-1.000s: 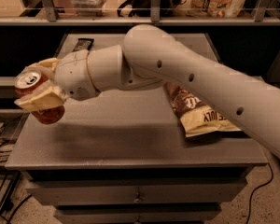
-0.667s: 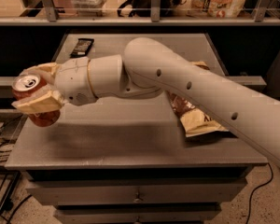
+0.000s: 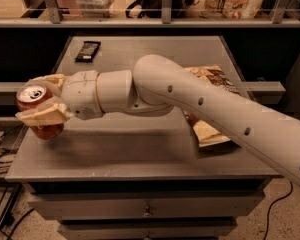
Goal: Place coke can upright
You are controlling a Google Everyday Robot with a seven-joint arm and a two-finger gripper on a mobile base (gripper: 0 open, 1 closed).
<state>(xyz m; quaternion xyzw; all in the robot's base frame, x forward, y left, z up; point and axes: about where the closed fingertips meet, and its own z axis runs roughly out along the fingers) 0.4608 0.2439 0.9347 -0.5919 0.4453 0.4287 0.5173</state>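
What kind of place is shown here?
Probably an office snack area: a grey drawer cabinet, a crumpled brown chip bag, and the tool gripping a small red aluminium coke can at the cabinet's left edge.

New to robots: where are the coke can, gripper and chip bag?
coke can (image 3: 32, 93), camera view, silver top.
gripper (image 3: 39, 103), camera view, between jaws, at table's (image 3: 115, 151) left edge.
chip bag (image 3: 208, 133), camera view, pale lower corner.

Arm (image 3: 215, 109) stretched R-to-L — wrist level, gripper (image 3: 40, 103) at far left, fingers (image 3: 42, 116) clamped round coke can (image 3: 31, 93).
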